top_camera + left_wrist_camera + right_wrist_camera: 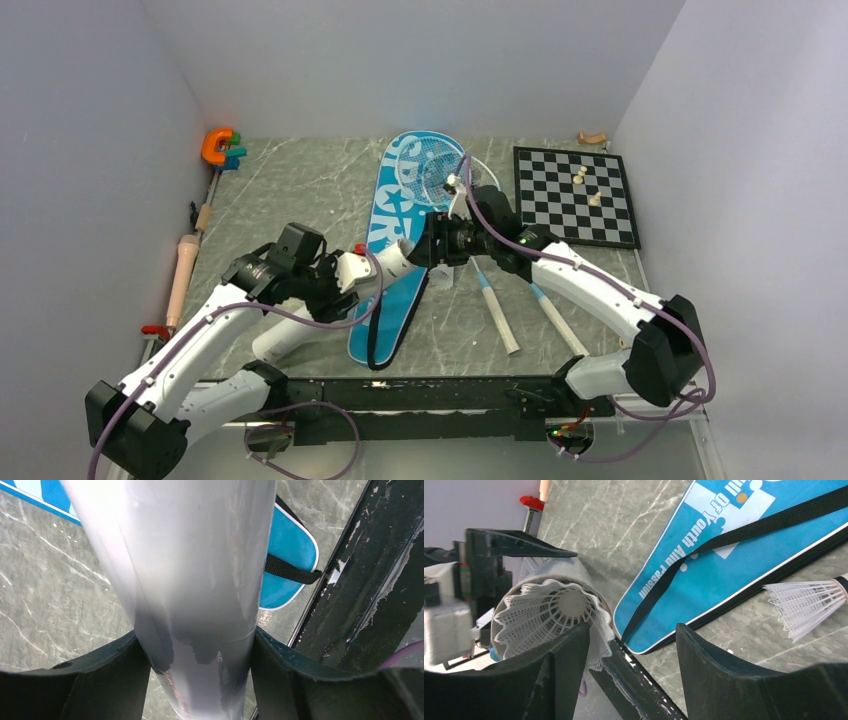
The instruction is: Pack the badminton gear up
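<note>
My left gripper (335, 275) is shut on the long white tube (330, 300) and holds it tilted above the table; in the left wrist view the tube (200, 580) fills the space between the fingers of my left gripper (196, 635). One white shuttlecock (554, 610) sits in the tube's open mouth (549, 567), skirt outward. My right gripper (633, 630) is open and empty at that mouth (435, 245), its left finger touching the skirt. A second shuttlecock (806, 602) lies on the table beside the blue SPORT bag (395, 230). Two rackets (440, 170) lie across the bag's top, handles (498, 320) toward me.
A black-and-white chessboard (575, 195) with a few pieces lies at the back right. An orange C-shaped toy (218, 146) sits at the back left, with wooden-handled tools (185, 275) along the left wall. A black rail (400, 390) runs along the near edge. The bag's black strap (290, 570) hangs loose.
</note>
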You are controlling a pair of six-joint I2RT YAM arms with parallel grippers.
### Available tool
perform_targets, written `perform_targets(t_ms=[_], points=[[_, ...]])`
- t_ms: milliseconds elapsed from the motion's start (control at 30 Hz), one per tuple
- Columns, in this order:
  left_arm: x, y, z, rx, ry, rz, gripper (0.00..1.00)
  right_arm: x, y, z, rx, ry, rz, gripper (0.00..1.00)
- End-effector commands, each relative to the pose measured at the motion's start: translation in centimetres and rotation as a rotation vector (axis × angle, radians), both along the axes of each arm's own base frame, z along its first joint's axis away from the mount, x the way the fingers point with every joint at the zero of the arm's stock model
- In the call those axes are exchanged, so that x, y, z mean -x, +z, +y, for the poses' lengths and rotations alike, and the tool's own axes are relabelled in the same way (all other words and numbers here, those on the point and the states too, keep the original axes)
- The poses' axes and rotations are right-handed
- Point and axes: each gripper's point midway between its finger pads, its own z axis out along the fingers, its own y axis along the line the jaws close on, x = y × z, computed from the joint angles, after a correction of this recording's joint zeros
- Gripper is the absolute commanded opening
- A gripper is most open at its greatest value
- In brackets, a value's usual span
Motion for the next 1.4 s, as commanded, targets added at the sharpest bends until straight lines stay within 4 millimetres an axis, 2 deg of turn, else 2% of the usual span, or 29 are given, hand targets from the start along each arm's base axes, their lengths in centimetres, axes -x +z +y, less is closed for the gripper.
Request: perform_targets(t_ms=[0,133,233,400,467,567,700,800,933,1167,1367], points=[[-0.5,2.4,-1.4,0.075,-0.035,-0.039,0.68,-0.2,-0.1,1.6,-0.015,0.022,-0.029,0.67],[-0.4,2.3,-1.4,0.073,-0.038,-0.039,0.68,-0.2,1.2,3.0,-0.073,0.049,-0.032,0.70],[-0.5,2.0,-1.3,0.067,-0.038,-0.040,0.68,-0.5,2.3,3.0,-0.074,0.046,-0.046,0.75],[-0.3,1.1,-0.8,0.047,-0.034,-0.039,0.68,-1.6,4.1,-0.9,-0.071,-0.049,-0.095,0.84],[-0.3,0.7,-0.7,0.039,-0.032,-0.039,0.68,-1.8,4.1,-2.5,-0.053,-0.087,-0.106,0.88],[-0.1,0.0,-0.5,0.032,-0.029,-0.035,0.68,-2.2,2.7,-4.7,0.007,-0.156,-0.102,0.90],[0.0,-0.5,-0.4,0.031,-0.028,-0.023,0.67,-2.7,-1.9,-7.4,0.181,-0.254,-0.089,0.90],[0.2,-0.2,-0.5,0.034,-0.032,-0.027,0.67,-2.6,-5.3,-8.3,0.279,-0.272,-0.070,0.90],[0.3,-0.1,-0.2,0.031,-0.028,-0.032,0.67,-2.5,-8.4,-8.3,0.389,-0.275,-0.082,0.88],[0.7,-0.5,0.2,0.018,-0.026,-0.032,0.67,-3.2,-10.6,-7.5,0.496,-0.282,-0.146,0.82],[0.6,-0.3,0.2,0.016,-0.028,-0.035,0.67,-4.7,-12.9,-7.2,0.582,-0.314,-0.187,0.70]])
